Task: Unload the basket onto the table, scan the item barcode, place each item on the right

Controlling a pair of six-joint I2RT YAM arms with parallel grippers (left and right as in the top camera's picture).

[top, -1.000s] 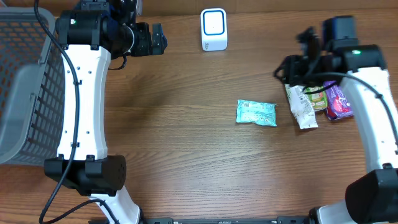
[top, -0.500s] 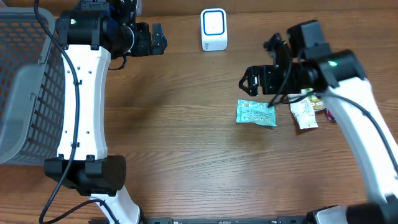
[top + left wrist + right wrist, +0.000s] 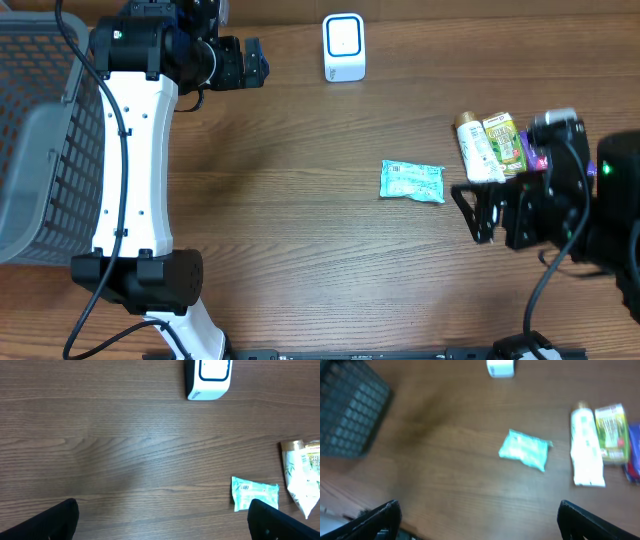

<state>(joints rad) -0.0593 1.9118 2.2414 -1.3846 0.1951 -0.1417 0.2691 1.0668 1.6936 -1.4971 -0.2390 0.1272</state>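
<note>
1. From above, we see a brown wooden table (image 3: 300, 250). A small teal plastic packet (image 3: 412, 181) lies flat near the middle of it, all alone. A white box scanner with a blue window (image 3: 344, 47) stands at the far edge, well apart from the packet. On the right lie a white tube (image 3: 478, 150), a green and yellow pack (image 3: 505, 140) just beside it, and a purple packet (image 3: 541, 160) partly hidden by the right arm. A grey plastic basket (image 3: 40, 150) sits at the left edge. The left gripper (image 3: 250, 62) is to the left of the scanner. The right gripper (image 3: 475, 213) is to the right of the teal packet and near the tube. Its fingers are spread and hold nothing.

2. From the left wrist, we see the left gripper (image 3: 162, 505) with its two dark fingers (image 3: 50, 522) far apart. Only bare table shows between them. The scanner (image 3: 210, 377) is at the top. The teal packet (image 3: 255, 494) lies at the lower right, with the tube (image 3: 300, 480) at the right edge.

3. The right wrist view is blurry. The right gripper (image 3: 479, 505) has its fingers (image 3: 585, 517) wide apart and holds nothing. The teal packet (image 3: 526, 450) lies on the table in the middle. The tube (image 3: 586, 450) and the green pack (image 3: 610, 434) lie to its right. The basket (image 3: 350, 415) is at the top left.
</note>
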